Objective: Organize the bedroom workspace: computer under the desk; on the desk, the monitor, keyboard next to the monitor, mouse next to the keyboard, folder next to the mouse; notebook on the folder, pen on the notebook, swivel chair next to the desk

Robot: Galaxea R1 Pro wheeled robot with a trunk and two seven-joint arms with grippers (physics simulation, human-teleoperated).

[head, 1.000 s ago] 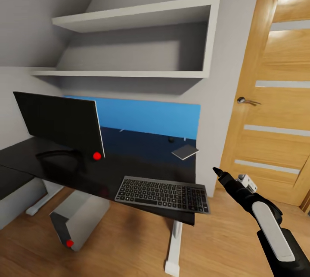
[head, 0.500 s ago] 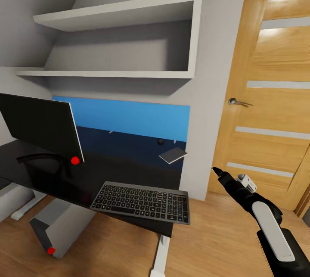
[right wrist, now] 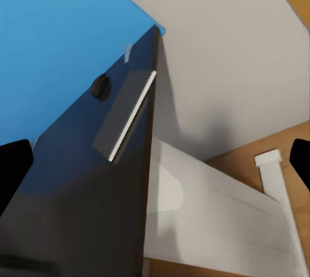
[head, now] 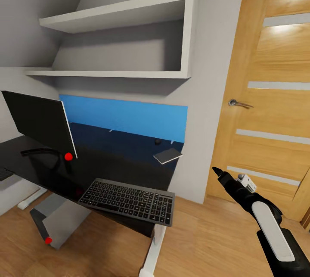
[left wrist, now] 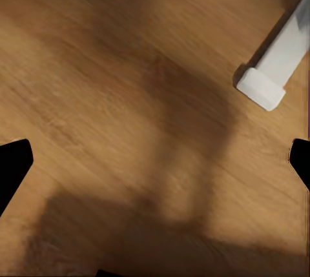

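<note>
Head view: thin black flat-screen monitor (head: 41,124) and slim dark-grey keyboard (head: 128,200) at the black desk's (head: 107,169) front edge, grey tower computer (head: 56,221) under it, so I'd call those done. Tiny black mouse (head: 158,141) and flat grey notebook (head: 168,155) sit at the back right corner; folder, pen, chair steps I judge pending. Right gripper (head: 219,173) can't tell, left gripper (left wrist: 155,161) fingers apart over floor, holding nothing.

One monitor (head: 39,122), one keyboard (head: 127,200), one mouse (head: 158,141), one notebook (head: 167,155).

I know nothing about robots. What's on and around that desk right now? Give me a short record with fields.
monitor: upright on the desk, left part
keyboard: at the desk's front edge, overhanging slightly
notebook: back right corner of the desk
mouse: just behind the notebook, near the blue panel
computer: on the floor under the desk
right end effector: raised right of the desk, holding nothing
</note>
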